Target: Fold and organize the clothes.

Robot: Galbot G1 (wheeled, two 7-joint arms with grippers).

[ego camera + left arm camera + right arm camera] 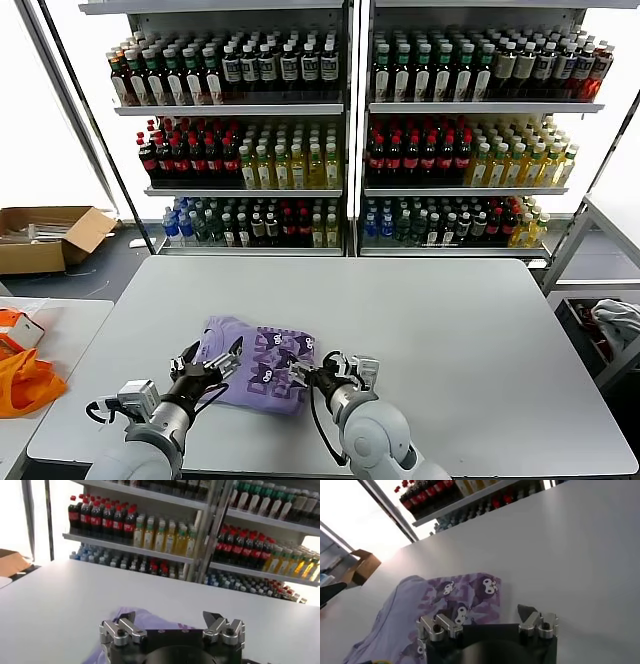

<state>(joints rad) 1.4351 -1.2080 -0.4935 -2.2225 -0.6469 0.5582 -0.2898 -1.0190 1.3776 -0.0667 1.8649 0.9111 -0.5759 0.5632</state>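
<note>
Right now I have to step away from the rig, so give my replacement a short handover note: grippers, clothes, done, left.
Left gripper: open, empty, over the near left edge of the lavender T-shirt.
Right gripper: open, empty, at the shirt's near right edge.
Clothes: one T-shirt in view, on the grey table, near the front edge, dark purple print facing up, already a compact rectangle with some fabric spread to the left.
Done: shirt appears partly folded.
Left: finish folding, tidy it. The orange bag on the side table is not part of the job.
</note>
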